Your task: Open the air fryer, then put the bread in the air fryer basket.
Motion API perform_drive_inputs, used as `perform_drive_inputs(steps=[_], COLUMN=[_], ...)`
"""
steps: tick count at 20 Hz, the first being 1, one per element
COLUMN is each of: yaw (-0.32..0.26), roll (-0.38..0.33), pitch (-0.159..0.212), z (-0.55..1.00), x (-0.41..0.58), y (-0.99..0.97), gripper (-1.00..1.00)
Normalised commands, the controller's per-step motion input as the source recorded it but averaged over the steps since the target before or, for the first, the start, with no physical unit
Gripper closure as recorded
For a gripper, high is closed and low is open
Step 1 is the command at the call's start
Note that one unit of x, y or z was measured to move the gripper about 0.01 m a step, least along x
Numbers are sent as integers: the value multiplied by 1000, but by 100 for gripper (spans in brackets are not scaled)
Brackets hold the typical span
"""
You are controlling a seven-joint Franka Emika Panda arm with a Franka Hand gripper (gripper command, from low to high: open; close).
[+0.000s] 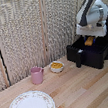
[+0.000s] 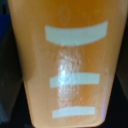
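End effector (image 1: 89, 39) pinching the bread (image 1: 90, 41) over the open air fryer basket (image 1: 84, 49).

The bread fills the wrist view, hanging just above the drawer pulled out of the air fryer (image 1: 101, 49); the handle (image 1: 78, 58) juts at about 8 o'clock from it. To finish well, I judge it should lower straight, let go only once inside the walls, then rise clear. On the tabletop (image 1: 81, 88), bowl (image 1: 56, 66), cup (image 1: 37, 74) and plate (image 1: 31, 107) lie well apart toward 8 o'clock.

Staged kitchen: wooden table (image 1: 81, 88), woven screen (image 1: 30, 28), air fryer (image 1: 98, 52).
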Motion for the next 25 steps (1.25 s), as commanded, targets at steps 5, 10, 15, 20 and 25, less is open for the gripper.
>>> perform_drive_inputs(steps=[5,10,15,20,25], yaw=[-143,-16,-12,-61,-5], roll=[0,4,46,1,-2], pitch=[-6,10,92,79,92], z=[-93,19,369,649,682], x=[286,44,61,22,106], y=[-9,-73,-41,207,358], gripper=[-100,-100,-100,-100,-100])
